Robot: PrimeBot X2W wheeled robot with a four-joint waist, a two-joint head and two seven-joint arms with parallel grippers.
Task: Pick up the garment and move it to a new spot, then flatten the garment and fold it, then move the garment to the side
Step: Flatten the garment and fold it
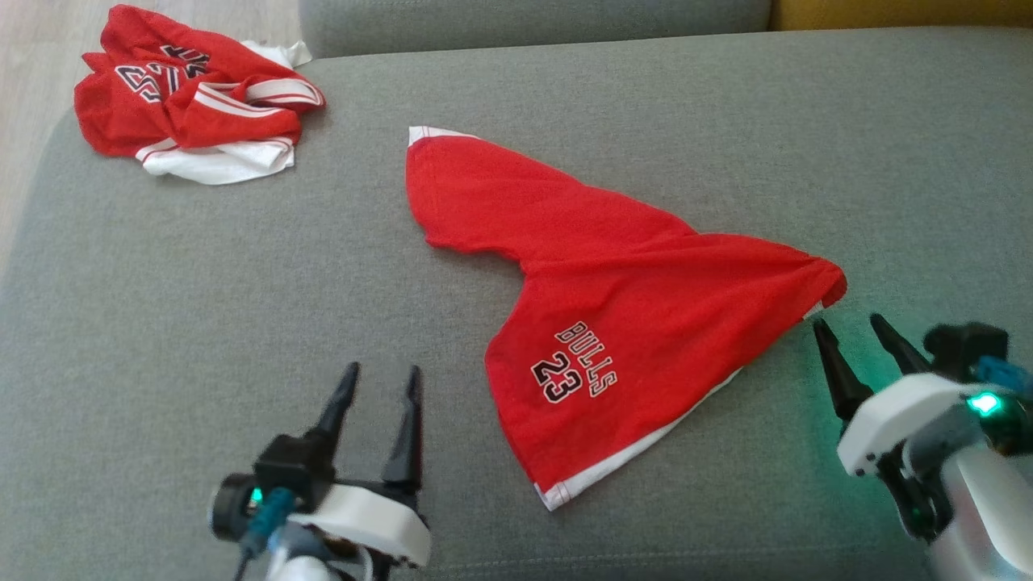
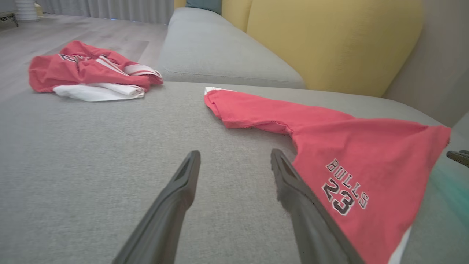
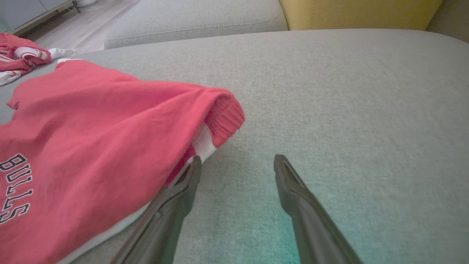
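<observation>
The left end effector (image 1: 382, 369) hovers low over the grey sofa (image 1: 161, 339). Its two dark fingers are spread wide and hold nothing, just left of the red garment (image 1: 613, 307). The right end effector (image 1: 847, 320) is also wide open and empty, with one fingertip (image 3: 190, 176) right against the garment's white-trimmed right corner. The garment lies spread out mid-cushion, its "BULLS 23" print facing up. A crumpled pile of red and white clothes (image 1: 190, 105) lies at the far left corner, well apart.
</observation>
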